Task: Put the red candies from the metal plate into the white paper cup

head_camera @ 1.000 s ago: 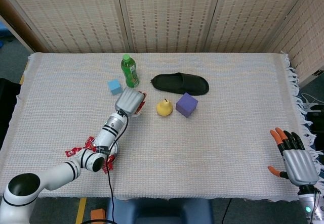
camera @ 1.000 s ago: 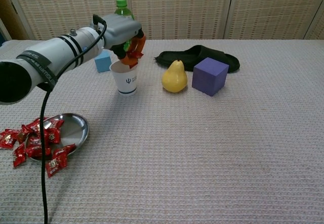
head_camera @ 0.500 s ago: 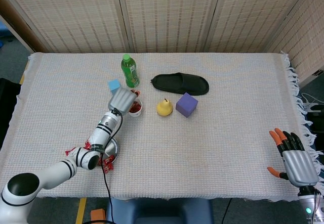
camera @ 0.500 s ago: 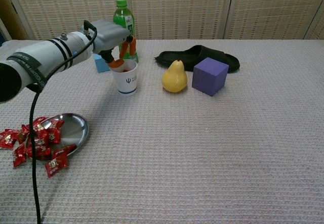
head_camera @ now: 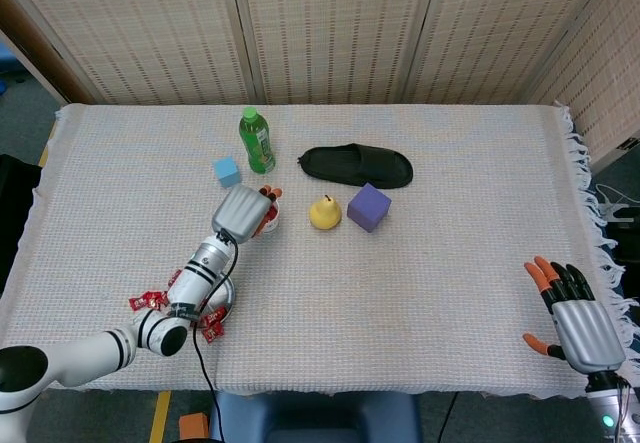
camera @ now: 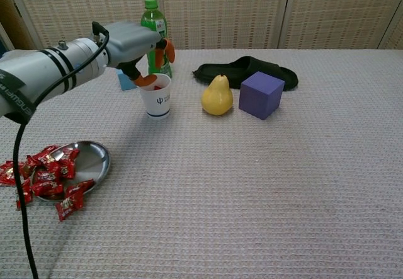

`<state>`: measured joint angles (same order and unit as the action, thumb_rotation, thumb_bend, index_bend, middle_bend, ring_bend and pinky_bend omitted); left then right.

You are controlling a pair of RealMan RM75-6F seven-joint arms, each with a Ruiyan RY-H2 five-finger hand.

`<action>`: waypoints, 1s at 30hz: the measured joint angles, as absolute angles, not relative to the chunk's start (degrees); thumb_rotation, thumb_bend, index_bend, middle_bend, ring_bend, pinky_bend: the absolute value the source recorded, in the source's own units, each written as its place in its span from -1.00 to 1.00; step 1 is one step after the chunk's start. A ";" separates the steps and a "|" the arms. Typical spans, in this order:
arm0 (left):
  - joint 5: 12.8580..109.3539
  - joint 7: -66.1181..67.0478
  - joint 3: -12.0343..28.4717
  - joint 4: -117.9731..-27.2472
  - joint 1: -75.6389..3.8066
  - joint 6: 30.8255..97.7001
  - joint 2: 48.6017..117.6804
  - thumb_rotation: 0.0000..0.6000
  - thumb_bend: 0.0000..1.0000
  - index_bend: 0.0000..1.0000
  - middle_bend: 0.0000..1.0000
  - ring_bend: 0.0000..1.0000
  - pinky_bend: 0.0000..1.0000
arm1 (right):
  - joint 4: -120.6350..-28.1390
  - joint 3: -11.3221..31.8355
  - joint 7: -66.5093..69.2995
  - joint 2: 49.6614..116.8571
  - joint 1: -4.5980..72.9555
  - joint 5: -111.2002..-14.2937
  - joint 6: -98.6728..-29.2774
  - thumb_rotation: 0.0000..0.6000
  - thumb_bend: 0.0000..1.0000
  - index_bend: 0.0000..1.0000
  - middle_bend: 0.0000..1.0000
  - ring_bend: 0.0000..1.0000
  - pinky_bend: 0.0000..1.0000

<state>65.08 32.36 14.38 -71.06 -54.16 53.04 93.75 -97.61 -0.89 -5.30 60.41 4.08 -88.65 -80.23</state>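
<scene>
Round metal plate [head_camera: 222,293]: mostly hidden under the left forearm in the head view.
Red wrapped candies [camera: 44,173]: the leftmost are cut by the chest view's edge (count unclear).
Small light-blue cube [camera: 126,80]: largely hidden behind the grey left hand [camera: 135,43] in the chest view.
Right hand [head_camera: 577,323]: wrist cut off at the bottom edge.

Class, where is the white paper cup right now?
In both views the cup stands left of centre on the table, left of the pear, in front of the green bottle, with the left hand just over its rim.
</scene>
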 measured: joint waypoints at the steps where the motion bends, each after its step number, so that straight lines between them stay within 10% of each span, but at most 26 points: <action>1: 65.38 32.49 13.87 -73.55 -53.28 54.13 92.87 1.00 -0.15 -0.64 -0.41 0.56 0.96 | -97.62 -1.15 -5.13 60.33 4.04 -89.40 -80.40 1.00 -0.91 -1.00 -1.00 -1.00 -1.00; 16: 78.17 34.83 -6.61 -101.46 -29.07 77.77 80.95 1.00 -0.19 -0.89 -0.68 0.56 1.00 | -97.09 -5.72 -3.29 59.53 3.42 -100.38 -83.25 1.00 -0.91 -1.00 -1.00 -1.00 -1.00; 30: 75.27 38.11 -9.27 -98.63 -23.35 75.12 81.13 1.00 -0.24 -0.99 -0.85 0.56 1.00 | -96.32 -7.12 -3.97 59.87 2.68 -103.44 -84.86 1.00 -0.91 -1.00 -1.00 -1.00 -1.00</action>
